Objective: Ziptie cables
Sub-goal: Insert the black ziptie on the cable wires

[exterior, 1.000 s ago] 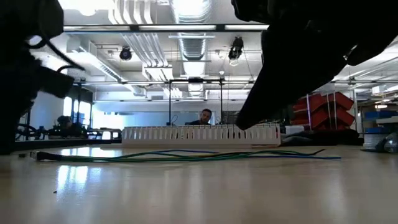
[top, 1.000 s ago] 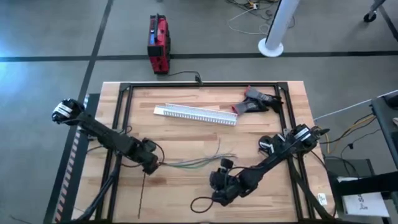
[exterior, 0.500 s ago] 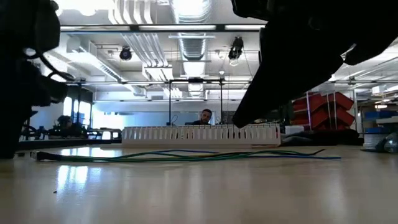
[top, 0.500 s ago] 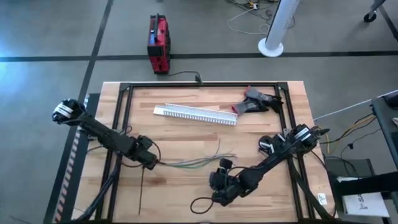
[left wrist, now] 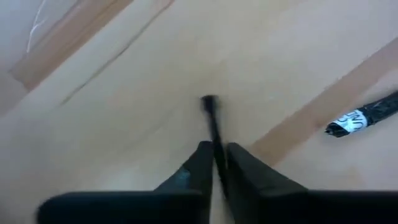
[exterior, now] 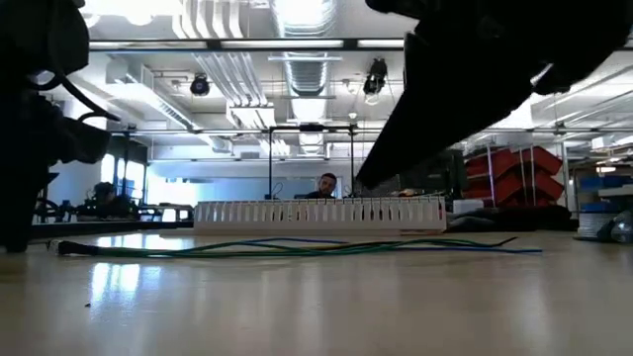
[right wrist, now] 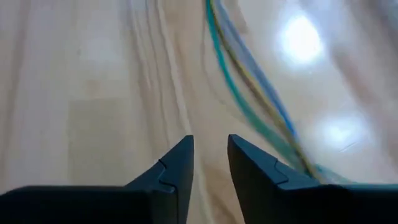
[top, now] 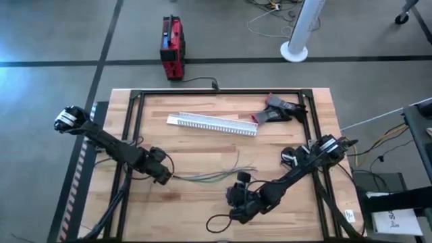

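- The ziptie (left wrist: pixel 212 127), a thin stiff black strip, is pinched between the closed fingers of the left gripper (left wrist: pixel 214 163). In the left wrist view it sticks straight forward out of the fingertips over bare wood, its small head at the free end.
- In the high view the left gripper (top: pixel 160 174) is seen near the table's left side, at the left end of the cables (top: pixel 212 175); the ziptie itself cannot be made out from above.
- The cables, a loose bundle of thin greenish, pale and dark wires, lie flat at mid-table with their long axis running left to right, fanning apart toward the right end.
- The right gripper (top: pixel 241 196) is placed just nearer than the bundle's right part, its fingers slightly parted and holding nothing.
- The step in hand is judged to be the bringing of the ziptie to the bundle; no loop is yet made.
- Next, the strip likely needs to be turned crosswise and slid under the wires, perhaps with the wires lifted or gathered by the right gripper.
- A white slotted channel (top: pixel 212 124) lies farther back, untouched.
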### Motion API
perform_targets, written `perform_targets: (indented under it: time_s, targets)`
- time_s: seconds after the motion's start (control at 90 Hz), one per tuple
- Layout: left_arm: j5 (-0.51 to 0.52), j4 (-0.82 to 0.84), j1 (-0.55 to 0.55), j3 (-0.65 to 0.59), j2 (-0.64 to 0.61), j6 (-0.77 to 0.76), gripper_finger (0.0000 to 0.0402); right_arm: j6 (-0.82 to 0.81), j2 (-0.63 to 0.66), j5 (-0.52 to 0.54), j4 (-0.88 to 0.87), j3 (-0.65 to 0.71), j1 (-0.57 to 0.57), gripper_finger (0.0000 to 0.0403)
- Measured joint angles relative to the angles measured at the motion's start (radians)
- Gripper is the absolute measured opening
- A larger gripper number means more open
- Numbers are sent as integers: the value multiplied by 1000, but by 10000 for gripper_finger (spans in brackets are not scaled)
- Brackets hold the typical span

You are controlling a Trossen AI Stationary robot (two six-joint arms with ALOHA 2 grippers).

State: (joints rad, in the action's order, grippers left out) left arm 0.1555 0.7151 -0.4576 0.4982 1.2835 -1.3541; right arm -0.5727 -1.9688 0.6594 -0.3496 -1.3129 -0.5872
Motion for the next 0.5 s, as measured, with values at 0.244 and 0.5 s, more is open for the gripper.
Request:
perform_targets:
  time_s: [0.244, 0.5]
  targets:
    - [152, 11, -26, 74, -16, 94, 0, 123, 20, 107, 226, 10, -2, 72]
    - [412, -117, -169, 163, -34, 197, 0, 224, -36, 82, 644, 100, 14, 62]
